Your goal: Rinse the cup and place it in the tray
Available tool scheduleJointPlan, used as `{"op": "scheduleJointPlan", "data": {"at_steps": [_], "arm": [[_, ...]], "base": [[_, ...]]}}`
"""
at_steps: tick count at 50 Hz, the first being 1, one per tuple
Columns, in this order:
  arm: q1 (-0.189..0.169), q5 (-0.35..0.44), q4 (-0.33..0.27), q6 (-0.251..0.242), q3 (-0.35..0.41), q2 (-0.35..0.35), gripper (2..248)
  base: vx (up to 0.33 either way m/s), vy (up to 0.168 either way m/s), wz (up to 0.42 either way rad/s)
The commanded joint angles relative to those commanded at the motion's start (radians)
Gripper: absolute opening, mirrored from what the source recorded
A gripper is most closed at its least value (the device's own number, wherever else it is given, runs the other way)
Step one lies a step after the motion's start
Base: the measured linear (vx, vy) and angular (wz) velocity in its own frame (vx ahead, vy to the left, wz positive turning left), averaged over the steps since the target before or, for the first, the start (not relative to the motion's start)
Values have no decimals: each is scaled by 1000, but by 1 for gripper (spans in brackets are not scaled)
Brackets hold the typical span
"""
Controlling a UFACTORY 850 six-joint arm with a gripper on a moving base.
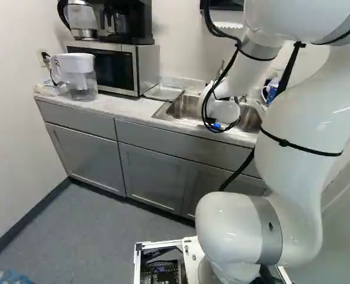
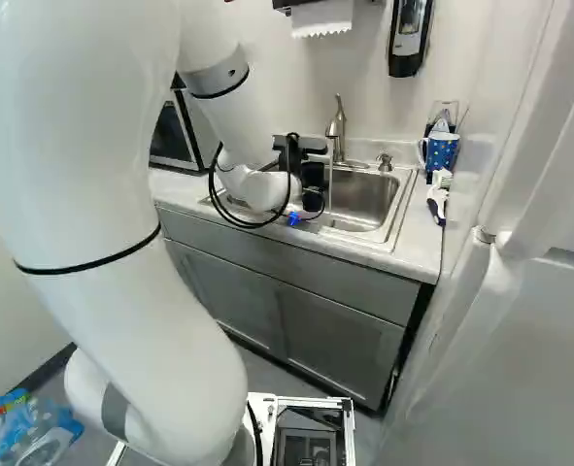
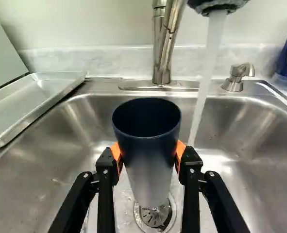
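Observation:
My gripper (image 2: 311, 180) is over the sink in the right base view; its fingers and what they hold are hard to make out there. In the wrist view the gripper (image 3: 148, 158) is shut on a dark blue cup (image 3: 145, 141), with an orange pad against each side. The cup's open rim faces up and its paler lower part hangs above the drain. Water (image 3: 207, 73) runs from the faucet (image 3: 163, 43) just beside the cup, apart from its rim. The metal tray (image 3: 31, 104) lies on the sink's edge, on the microwave side; it also shows in the left base view.
The steel sink (image 3: 250, 126) surrounds the gripper. A soap pump (image 3: 235, 77) stands behind its rim, and a blue mug (image 2: 440, 150) and a brush (image 2: 438, 194) are at the counter's far end. Left of the sink are a microwave (image 1: 134, 68) and a water pitcher (image 1: 80, 77).

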Motion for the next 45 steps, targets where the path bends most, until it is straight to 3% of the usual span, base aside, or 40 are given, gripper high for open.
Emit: {"op": "scheduleJointPlan", "data": {"at_steps": [24,45], "arm": [[-54,0,0,0,17,15,124],[-54,0,0,0,17,15,124]], "base": [[0,0,0],[0,0,0]]}}
